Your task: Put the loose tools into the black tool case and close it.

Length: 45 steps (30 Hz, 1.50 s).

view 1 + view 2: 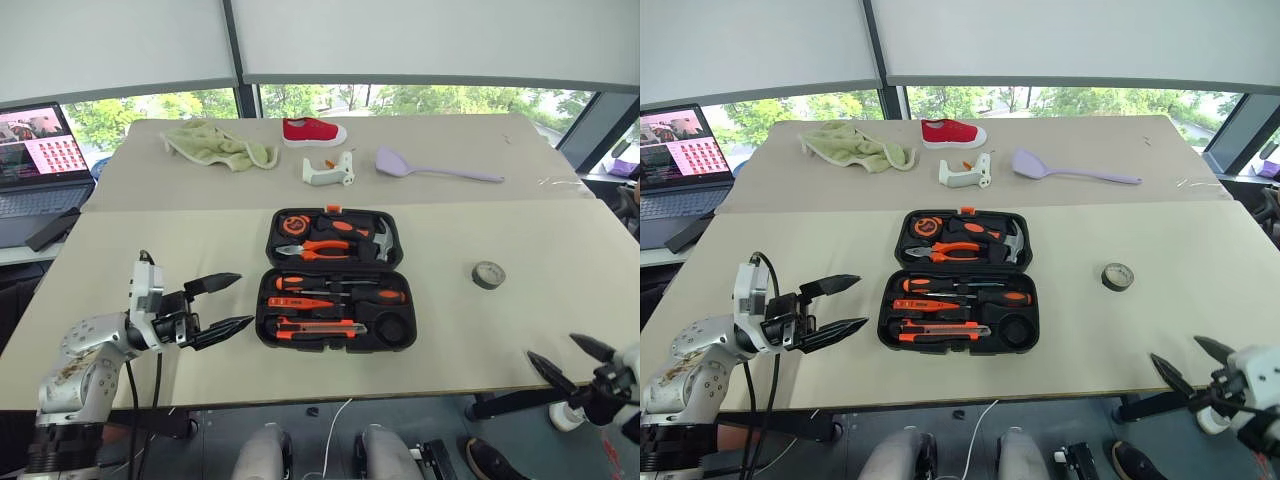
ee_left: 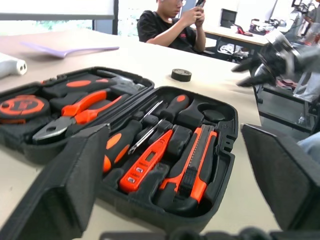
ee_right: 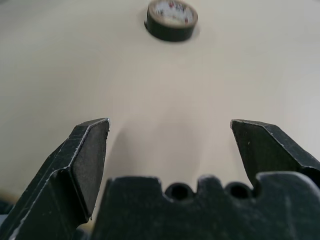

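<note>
The black tool case (image 1: 336,280) lies open on the table (image 1: 150,240), both released claws, left (image 1: 228,302) and right (image 1: 572,358), empty, tape roll (image 1: 488,274) right of the case.

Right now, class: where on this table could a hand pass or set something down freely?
Free: the near table left of the open tool case, and between the case and the tape roll. Crowded: the far strip holding cloth, red shoe, white object and spatula.

The beige table (image 1: 200,240) carries the open black tool case (image 1: 334,280), tape roll (image 1: 488,274), lilac spatula (image 1: 430,167), red shoe (image 1: 313,131), green cloth (image 1: 215,145) and, perhaps, a white glue gun.
</note>
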Available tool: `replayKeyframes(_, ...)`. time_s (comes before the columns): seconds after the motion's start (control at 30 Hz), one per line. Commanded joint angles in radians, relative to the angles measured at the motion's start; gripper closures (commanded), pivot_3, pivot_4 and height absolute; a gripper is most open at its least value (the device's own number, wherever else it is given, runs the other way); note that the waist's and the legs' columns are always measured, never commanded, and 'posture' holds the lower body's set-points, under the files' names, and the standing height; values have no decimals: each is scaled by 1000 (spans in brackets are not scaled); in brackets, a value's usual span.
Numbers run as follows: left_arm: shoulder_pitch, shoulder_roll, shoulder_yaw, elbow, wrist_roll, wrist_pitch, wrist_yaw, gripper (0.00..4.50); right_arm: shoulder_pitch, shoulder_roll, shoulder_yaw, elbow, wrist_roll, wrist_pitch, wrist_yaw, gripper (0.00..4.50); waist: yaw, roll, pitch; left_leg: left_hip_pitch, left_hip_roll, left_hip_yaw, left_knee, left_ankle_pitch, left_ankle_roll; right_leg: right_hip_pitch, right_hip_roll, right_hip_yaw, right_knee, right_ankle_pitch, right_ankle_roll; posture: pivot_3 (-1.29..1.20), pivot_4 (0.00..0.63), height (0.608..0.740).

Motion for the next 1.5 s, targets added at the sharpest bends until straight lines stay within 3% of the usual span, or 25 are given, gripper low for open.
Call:
replayKeyframes(0.03,-37,-14,-47,-61,32,-47,-6,88,-155,-125,94,-12,-6,161,56,0,0,-2,1,0,1,0,0,0,1,0,1,0,0,0,0,0,150,740)
replayKeyframes(0.17,-89,-61,-127,-101,57,-36,36,88,-469,-242,353,112,-122,325,165,0,4,-2,1,-5,-1,0,1,0,1,-4,2,0,0,1,1,0,150,740)
replayKeyframes(0.3,-100,-92,-165,-128,56,-37,43,88,-718,-216,536,283,-243,352,214,0,2,-3,1,-7,-2,1,2,-1,1,-6,2,1,-1,1,2,0,150,740)
replayKeyframes(0.43,-82,-81,-184,-149,69,-36,36,88,-851,-183,640,420,-333,317,242,0,5,-3,1,-8,-2,1,1,-1,2,-7,2,0,-1,1,2,0,150,740)
replayKeyframes(0.47,-80,-80,-184,-151,68,-35,38,0,-870,-177,650,443,-344,311,245,518,4,-3,1,-9,-2,2,1,-1,2,-8,1,0,-1,1,2,0,150,740)
replayKeyframes(0.5,-74,-76,-182,-156,68,-33,40,0,-887,-169,666,461,-358,315,252,658,4,-3,1,-9,-2,2,1,-1,2,-8,1,0,-2,1,3,0,150,740)
replayKeyframes(0.7,-50,-54,-166,-172,60,-33,47,0,-951,-126,700,533,-397,258,284,2738,0,-3,1,-9,-2,2,1,-1,3,-8,0,1,-1,1,3,0,150,740)
replayKeyframes(0.87,-43,-37,-152,-170,57,-50,34,0,-951,-146,667,420,-348,204,385,4426,-2,-2,2,-9,-2,2,1,-1,3,-8,0,0,-1,1,3,0,150,740)
replayKeyframes(1.07,2,22,-144,-153,59,-81,-50,0,-890,-144,620,-93,-44,517,585,4426,-11,0,3,-8,1,2,0,-2,2,-8,1,0,0,1,3,0,150,740)
replayKeyframes(1.2,37,44,-115,-129,64,-101,-66,0,-844,-131,659,-417,167,815,565,4426,-7,-1,3,-8,3,0,0,-4,0,-8,2,-1,0,1,3,0,150,740)
replayKeyframes(1.37,75,56,-101,-128,70,-115,-70,0,-778,-79,758,-538,156,942,406,4426,0,-3,4,-8,2,1,2,-4,0,-8,-1,-1,0,1,2,0,150,740)
replayKeyframes(1.5,102,57,-103,-140,86,-128,-59,0,-749,-136,863,-538,30,884,357,4426,3,-3,4,-10,1,1,2,-4,1,-10,-2,-1,0,1,2,0,150,740)
